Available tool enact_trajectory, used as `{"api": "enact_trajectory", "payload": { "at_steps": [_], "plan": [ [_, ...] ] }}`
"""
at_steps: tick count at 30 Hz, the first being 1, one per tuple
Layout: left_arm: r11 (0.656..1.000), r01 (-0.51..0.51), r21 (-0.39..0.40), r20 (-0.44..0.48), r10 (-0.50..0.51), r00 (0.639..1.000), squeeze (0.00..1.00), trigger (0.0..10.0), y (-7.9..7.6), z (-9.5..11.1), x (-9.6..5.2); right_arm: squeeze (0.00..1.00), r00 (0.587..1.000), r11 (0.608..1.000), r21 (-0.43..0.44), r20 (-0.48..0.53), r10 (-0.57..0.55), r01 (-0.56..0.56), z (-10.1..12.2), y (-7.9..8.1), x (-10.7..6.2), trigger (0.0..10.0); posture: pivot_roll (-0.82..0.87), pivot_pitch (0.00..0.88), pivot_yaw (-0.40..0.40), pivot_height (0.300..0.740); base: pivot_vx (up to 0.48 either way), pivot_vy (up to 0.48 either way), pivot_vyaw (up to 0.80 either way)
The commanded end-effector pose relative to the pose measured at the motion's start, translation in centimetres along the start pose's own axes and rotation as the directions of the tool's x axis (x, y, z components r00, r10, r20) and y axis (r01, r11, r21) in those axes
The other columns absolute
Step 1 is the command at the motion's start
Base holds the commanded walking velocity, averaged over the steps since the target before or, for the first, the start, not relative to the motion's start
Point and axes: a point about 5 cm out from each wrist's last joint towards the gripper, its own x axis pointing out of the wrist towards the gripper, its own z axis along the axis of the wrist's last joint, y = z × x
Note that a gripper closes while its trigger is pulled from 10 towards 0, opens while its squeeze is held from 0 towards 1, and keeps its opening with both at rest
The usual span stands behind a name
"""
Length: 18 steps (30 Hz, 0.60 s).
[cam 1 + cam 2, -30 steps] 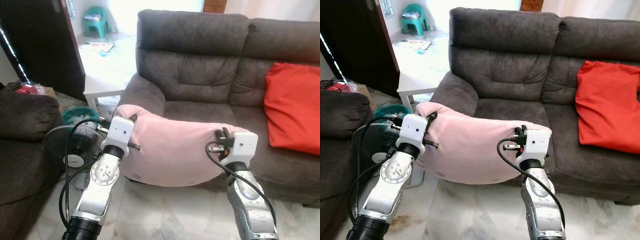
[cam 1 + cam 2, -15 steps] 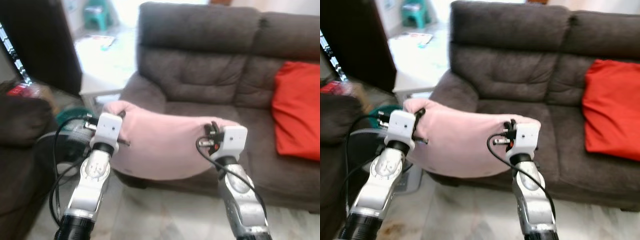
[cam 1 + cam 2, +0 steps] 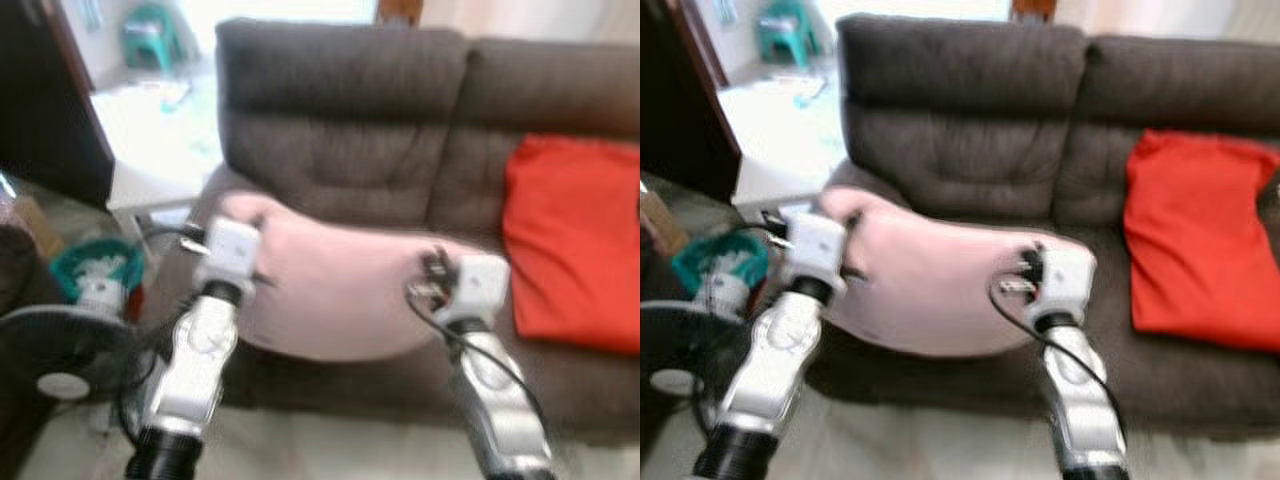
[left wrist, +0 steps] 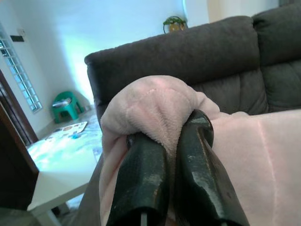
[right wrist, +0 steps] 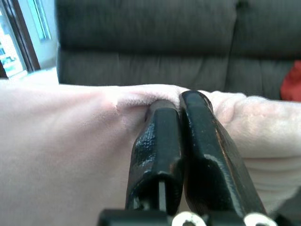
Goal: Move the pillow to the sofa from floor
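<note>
- one dark grey sofa spans the head views from 10 to 3 o'clock, its cushioned back upright and its seat running behind the arms.
- one pale pink pillow is the task's thing: soft, fleecy, wide and sagging in a shallow curve, its lower edge bulging down. it hangs clear of the floor, in front of the sofa's seat near the left armrest, at the centre of the head views.
- a red cushion leans on the sofa's back at 3 o'clock, well apart from the pillow.
- a black fan stands on the floor at 8 o'clock, with a teal basket just behind it.
- a white low table sits at 10 o'clock beside the sofa's armrest; a teal chair is far back at 11 o'clock.
- the left gripper holds the pillow's left corner, its black fingers pressed together with a bunched fold of pink fabric pinched between them.
- the right gripper pinches a small ridge of fabric at the pillow's right end, fingers nearly touching.
</note>
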Motion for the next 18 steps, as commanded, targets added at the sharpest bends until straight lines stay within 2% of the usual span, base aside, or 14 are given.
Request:
{"api": "enact_trajectory", "payload": {
  "at_steps": [1, 6, 10, 12, 16, 18],
  "plan": [
    [0.996, -0.084, 0.013, 0.07, 0.083, 0.994, 0.0, 10.0, 1.99, 1.58, 0.5, 0.0, 0.998, 1.0, 0.004, 0.061, 0.007, -0.007, 1.28, 0.29, 0.27, 10.0, 0.18, 0.0, -0.066, 0.74, 0.341, 0.0, 0.0],
    [0.995, -0.095, 0.013, 0.085, 0.094, 0.992, 0.0, 10.0, 2.25, 2.0, 0.68, 0.0, 0.995, 0.999, -0.031, 0.089, 0.041, -0.038, 1.77, 0.58, 0.36, 10.0, 0.18, 0.0, -0.068, 0.74, 0.34, 0.0, 0.0],
    [0.996, -0.094, 0.012, 0.084, 0.092, 0.992, 0.0, 10.0, 2.12, 1.94, 0.72, 0.0, 0.995, 0.998, -0.035, 0.088, 0.049, -0.046, 1.86, 0.63, 0.46, 10.0, 0.18, 0.0, -0.07, 0.74, 0.34, 0.0, 0.8],
    [0.996, -0.089, 0.01, 0.081, 0.088, 0.993, 0.0, 10.0, 1.97, 1.86, 0.7, 0.0, 0.996, 1.0, -0.005, 0.08, 0.031, -0.031, 1.68, 0.5, 0.48, 10.0, 0.18, 0.0, -0.071, 0.74, 0.339, 0.0, 0.0],
    [0.996, -0.088, 0.008, 0.079, 0.087, 0.993, 0.0, 10.0, 1.91, 1.84, 0.67, 0.0, 0.996, 0.999, -0.028, 0.078, 0.044, -0.042, 1.71, 0.51, 0.5, 10.0, 0.18, 0.0, -0.071, 0.74, 0.341, 0.0, 0.0],
    [0.996, -0.088, 0.007, 0.079, 0.087, 0.993, 0.0, 10.0, 1.91, 1.86, 0.7, 0.0, 0.992, 0.995, -0.056, 0.094, 0.082, -0.077, 1.94, 0.94, 0.47, 10.0, 0.17, 0.0, -0.072, 0.74, 0.339, 0.0, 0.67]
  ]
}}
